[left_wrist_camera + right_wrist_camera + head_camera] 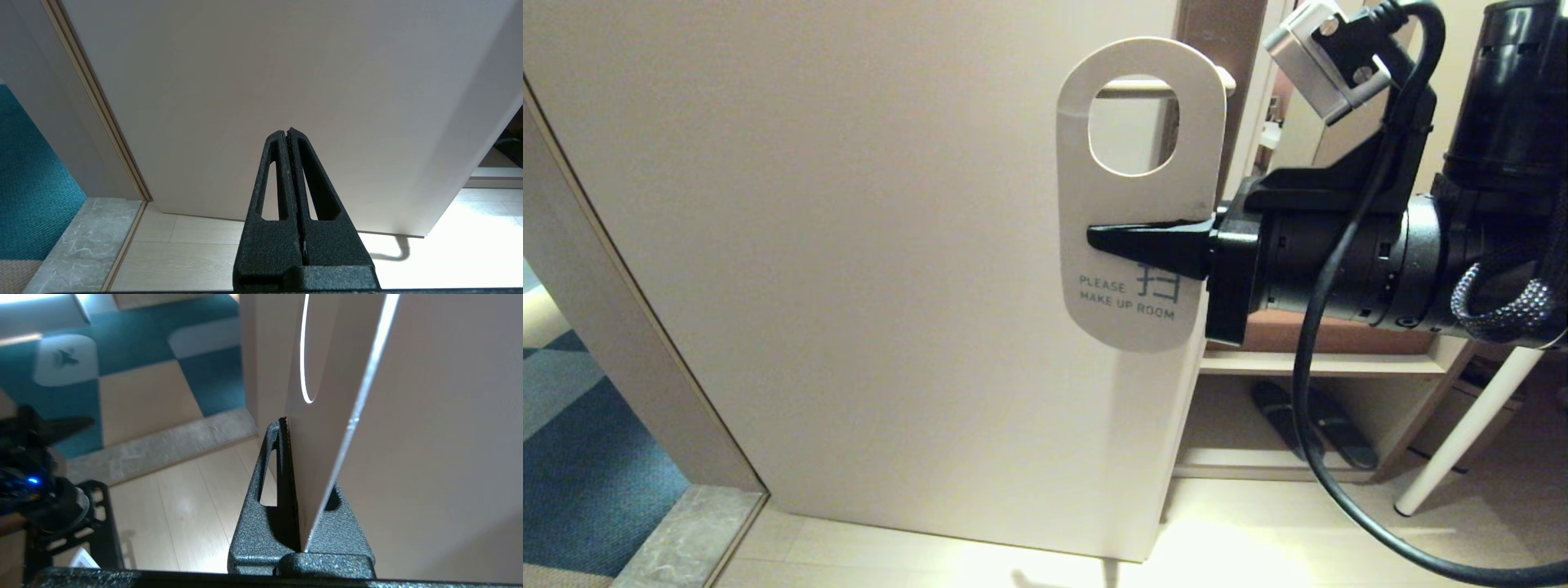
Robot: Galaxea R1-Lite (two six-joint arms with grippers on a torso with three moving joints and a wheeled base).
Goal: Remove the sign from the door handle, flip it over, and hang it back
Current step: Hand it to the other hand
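Note:
The sign point(1141, 196) shows its white "PLEASE MAKE UP ROOM" side, upright against the door's right edge. The pale door handle point(1135, 86) runs behind it and shows through the oval hole, on its brown backplate point(1225, 33). I cannot tell whether the sign rests on the lever. My right gripper point(1111, 238) comes in from the right and is shut on the sign's middle. In the right wrist view the sign point(327, 416) stands edge-on between the right gripper's point(288, 422) jaws. My left gripper point(288, 131) is shut and empty, low before the door, away from the sign.
The pale door point(849, 245) fills the middle, with its frame point(621, 327) and a grey stone threshold point(686, 539) at the left beside blue carpet point(580, 474). Behind my right arm are a low shelf point(1323, 363) with dark slippers point(1307, 425) and a white leg point(1462, 433); the arm's own black cable point(1307, 351) hangs in front.

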